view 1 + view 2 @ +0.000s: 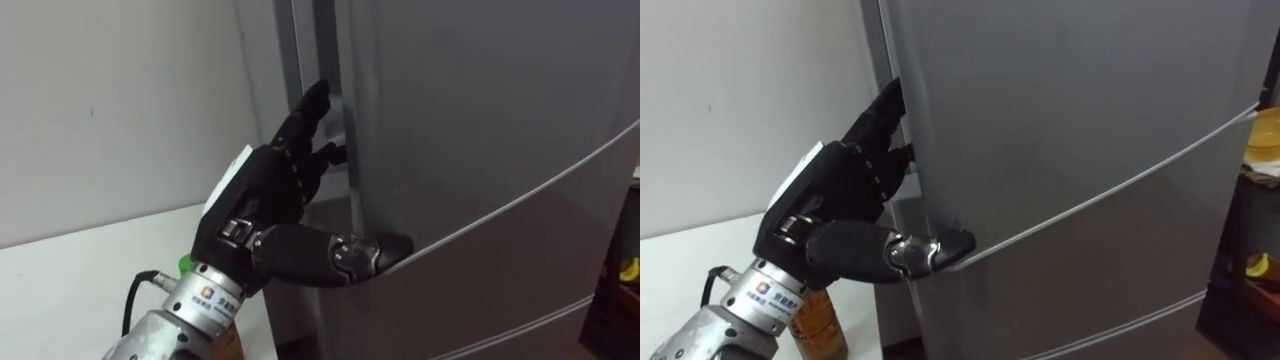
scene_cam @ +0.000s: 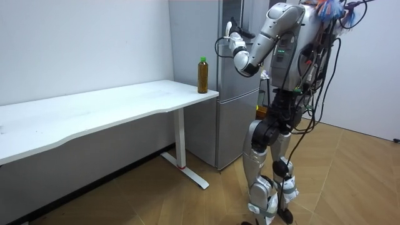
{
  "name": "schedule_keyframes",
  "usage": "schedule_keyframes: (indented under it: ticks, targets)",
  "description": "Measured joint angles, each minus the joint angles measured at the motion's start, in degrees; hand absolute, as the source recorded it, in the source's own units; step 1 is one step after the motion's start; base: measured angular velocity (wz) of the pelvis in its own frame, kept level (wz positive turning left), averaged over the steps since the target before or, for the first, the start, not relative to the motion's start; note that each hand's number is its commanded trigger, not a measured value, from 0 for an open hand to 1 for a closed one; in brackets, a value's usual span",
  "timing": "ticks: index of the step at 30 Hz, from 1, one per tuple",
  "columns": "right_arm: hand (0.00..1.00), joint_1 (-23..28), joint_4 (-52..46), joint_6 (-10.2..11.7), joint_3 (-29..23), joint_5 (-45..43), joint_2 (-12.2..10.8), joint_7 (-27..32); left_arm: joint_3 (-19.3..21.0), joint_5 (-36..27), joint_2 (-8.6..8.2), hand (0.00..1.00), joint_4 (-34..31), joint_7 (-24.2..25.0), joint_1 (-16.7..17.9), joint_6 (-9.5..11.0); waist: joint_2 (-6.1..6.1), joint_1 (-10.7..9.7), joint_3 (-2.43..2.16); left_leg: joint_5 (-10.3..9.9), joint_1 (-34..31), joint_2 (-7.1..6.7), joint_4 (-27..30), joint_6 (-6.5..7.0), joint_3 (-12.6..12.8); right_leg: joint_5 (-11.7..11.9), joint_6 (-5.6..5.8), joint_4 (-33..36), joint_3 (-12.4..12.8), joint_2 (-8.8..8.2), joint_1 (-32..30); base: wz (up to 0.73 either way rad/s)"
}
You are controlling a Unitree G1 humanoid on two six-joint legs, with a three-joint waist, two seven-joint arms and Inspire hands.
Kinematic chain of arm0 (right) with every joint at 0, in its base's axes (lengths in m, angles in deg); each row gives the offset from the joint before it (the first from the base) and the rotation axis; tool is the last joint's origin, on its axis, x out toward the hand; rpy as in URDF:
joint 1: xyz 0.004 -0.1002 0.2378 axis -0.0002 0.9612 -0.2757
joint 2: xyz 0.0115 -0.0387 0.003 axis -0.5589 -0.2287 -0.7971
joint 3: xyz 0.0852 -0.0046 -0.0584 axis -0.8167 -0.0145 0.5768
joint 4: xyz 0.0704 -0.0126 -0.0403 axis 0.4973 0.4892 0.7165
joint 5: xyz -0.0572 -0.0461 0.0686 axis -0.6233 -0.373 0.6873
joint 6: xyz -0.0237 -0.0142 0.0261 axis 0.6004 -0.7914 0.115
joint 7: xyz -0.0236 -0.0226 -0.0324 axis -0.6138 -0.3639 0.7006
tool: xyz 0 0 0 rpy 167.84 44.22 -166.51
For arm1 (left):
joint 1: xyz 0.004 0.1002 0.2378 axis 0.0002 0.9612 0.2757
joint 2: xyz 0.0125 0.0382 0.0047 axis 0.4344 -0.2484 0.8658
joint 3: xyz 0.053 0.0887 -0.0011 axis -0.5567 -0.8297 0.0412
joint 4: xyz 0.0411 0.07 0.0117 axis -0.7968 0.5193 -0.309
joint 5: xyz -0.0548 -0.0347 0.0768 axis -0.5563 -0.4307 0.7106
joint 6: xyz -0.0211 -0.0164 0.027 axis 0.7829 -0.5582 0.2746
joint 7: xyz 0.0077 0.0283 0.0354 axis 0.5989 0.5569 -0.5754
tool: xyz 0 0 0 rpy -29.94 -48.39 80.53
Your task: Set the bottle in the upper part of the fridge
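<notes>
**Hand on the fridge door, bottle on the table**

The robot stands right in front of the grey fridge (image 1: 500,260). Its left hand (image 1: 270,190) is up at the left edge of the upper door (image 1: 480,100). The hand is spread wide and holds nothing. The fingers (image 1: 310,110) are mostly straight and point up, with their tips against the side edge of the door. The thumb (image 1: 340,255) sticks out to the side and lies on the front of the door, just by the thin line between the upper door and the lower one. The upper door is slightly open.

The bottle (image 2: 202,75) is not in the hand. It stands upright on the corner of the white table (image 2: 125,100), near the fridge. It is brown with a green cap. From the robot's head it peeks out just below the left wrist.
</notes>
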Motion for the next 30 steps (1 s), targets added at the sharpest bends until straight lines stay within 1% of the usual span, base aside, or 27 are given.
schedule_keyframes:
  ticks: [2, 4, 11, 15, 21, 25, 30]
  targets:
    - [0.0, -0.1, 0.0, 0.0, 1.1, 0.0, 0.3, 0.0, -0.4, 0.0, 0.37, 0.0, -0.4, 0.0, 0.0, 0.0, 0.12, 0.0, 0.05, 0.0, 0.0, -0.01, 0.0, 0.0, 0.0, 0.0, 0.02, 0.0, 0.0, -0.01, 0.0, 0.0]
    - [0.0, -0.3, 0.0, 0.1, 1.9, 0.0, 0.5, 0.0, -0.5, 0.0, 0.37, 0.0, -0.6, 0.0, 0.0, 0.0, 0.3, 0.0, 0.11, 0.0, -0.1, -0.01, 0.0, 0.0, 0.0, 0.0, 0.02, 0.0, -0.1, -0.01, 0.0, 0.0]
    - [0.0, -0.5, 0.1, 0.0, 2.3, 0.2, 1.1, -0.4, -1.0, 0.0, 0.39, 0.0, -1.1, 0.3, 0.2, 0.0, 0.56, 0.3, 0.11, 0.0, -0.1, -0.01, -0.1, 0.01, 0.0, 0.0, 0.02, -0.1, -0.1, -0.01, -0.4, 0.0]
    - [0.0, -0.5, 0.0, 0.0, 4.2, 1.8, 1.4, -0.4, -1.2, -0.3, 0.38, 0.0, -1.1, 0.7, 0.3, 0.0, 0.51, 0.5, 0.15, 0.0, -0.1, -0.02, -0.1, 0.01, 0.1, 0.1, 0.03, 0.0, -0.1, -0.03, -0.3, 0.0]
    - [0.0, 0.0, 0.0, 0.0, 4.9, 4.4, 1.6, -0.3, -1.6, -1.1, 0.37, 0.0, -1.1, 1.4, 0.3, 0.0, 0.16, 0.9, 0.39, 0.0, -0.1, -0.02, 0.0, 0.01, 0.1, 0.1, 0.04, 0.0, 0.0, -0.03, 0.2, 0.0]
    - [0.0, 0.0, -0.1, 0.0, 5.3, 4.4, 1.6, -0.3, -2.2, -1.1, 0.36, 0.0, -1.1, 2.0, 0.3, 0.0, 0.13, 1.0, 0.41, 0.0, 0.0, -0.02, 0.0, 0.01, 0.1, 0.1, 0.04, 0.0, -0.1, -0.03, 0.4, 0.0]
    - [0.0, 0.1, -0.1, 0.0, 5.3, 4.4, 1.5, -0.3, -2.6, -1.1, -1.04, 0.0, -1.1, 3.7, 0.3, 0.0, -0.05, 1.1, 0.45, 0.0, -0.2, -0.04, 0.1, 0.01, 0.1, 0.1, 0.05, 0.0, -0.5, -0.09, 0.4, 0.03]
